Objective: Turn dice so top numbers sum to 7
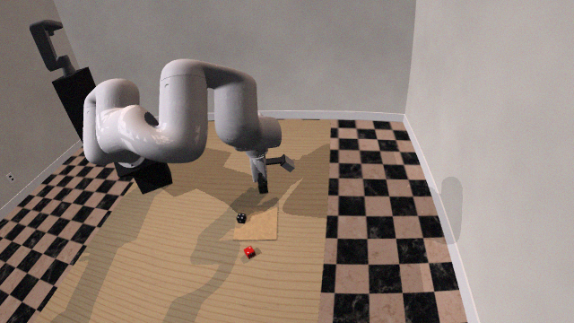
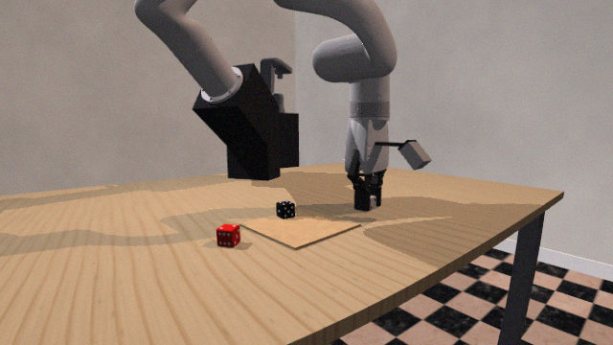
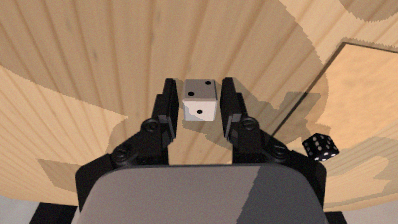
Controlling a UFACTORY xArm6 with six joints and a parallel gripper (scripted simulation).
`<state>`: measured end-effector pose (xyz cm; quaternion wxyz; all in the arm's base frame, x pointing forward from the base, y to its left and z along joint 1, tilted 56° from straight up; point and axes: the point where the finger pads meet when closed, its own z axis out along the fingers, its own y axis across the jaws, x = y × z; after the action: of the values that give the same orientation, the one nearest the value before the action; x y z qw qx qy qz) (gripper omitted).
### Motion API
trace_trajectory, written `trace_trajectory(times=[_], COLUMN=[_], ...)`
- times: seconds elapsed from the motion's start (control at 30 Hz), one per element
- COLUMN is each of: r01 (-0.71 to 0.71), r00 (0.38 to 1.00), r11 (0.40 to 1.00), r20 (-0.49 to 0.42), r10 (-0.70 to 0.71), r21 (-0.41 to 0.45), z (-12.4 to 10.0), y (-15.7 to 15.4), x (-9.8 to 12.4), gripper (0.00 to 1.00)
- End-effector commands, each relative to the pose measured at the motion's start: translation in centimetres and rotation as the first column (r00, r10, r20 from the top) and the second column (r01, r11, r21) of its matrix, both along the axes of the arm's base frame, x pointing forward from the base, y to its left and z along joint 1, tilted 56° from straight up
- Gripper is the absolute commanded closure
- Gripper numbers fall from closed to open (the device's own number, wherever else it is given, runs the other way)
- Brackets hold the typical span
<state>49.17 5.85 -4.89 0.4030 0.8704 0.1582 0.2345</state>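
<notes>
The gripper [image 1: 263, 187] [image 2: 368, 202] [image 3: 200, 90] is low over the table behind the mat, open around a white die [image 2: 373, 201] [image 3: 200, 101]. Narrow gaps show on both sides of this die; one visible face has two pips, another one pip. In the top view the die is hidden. A black die [image 1: 241, 218] [image 2: 285, 209] [image 3: 320, 147] is at the mat's left part in the top view; whether it is fully on the mat is unclear. The thin tan mat [image 1: 265, 226] [image 2: 302, 236] [image 3: 367, 85] lies flat. A red die [image 1: 249, 252] [image 2: 228, 236] rests off the mat, a six on its side.
The wooden table [image 1: 157, 269] [image 2: 144, 287] carries broad arm shadows. Its right edge is beyond the mat in the top and exterior views. The black arm base [image 1: 152, 177] [image 2: 254, 153] stands at the left. A camera block [image 1: 287, 163] [image 2: 415, 154] sticks out from the gripper's side.
</notes>
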Motion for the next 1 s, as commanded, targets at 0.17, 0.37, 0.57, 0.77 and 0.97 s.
trace_trajectory(times=[0.17, 0.37, 0.57, 0.77, 0.97], r01=[-0.002, -0.002, -0.002, -0.002, -0.002], r00=[1.000, 1.000, 1.000, 1.000, 1.000], r11=[1.000, 1.000, 1.000, 1.000, 1.000], r20=[0.001, 0.001, 0.001, 0.001, 0.001], r10=[0.002, 0.002, 0.002, 0.002, 0.002], r21=[0.001, 0.001, 0.001, 0.001, 0.001], z=[0.05, 0.05, 0.05, 0.05, 0.05], y=[0.12, 0.12, 0.12, 0.12, 0.12], x=[0.03, 0.03, 0.03, 0.03, 0.03], gripper=[0.58, 0.79, 0.79, 0.79, 0.79])
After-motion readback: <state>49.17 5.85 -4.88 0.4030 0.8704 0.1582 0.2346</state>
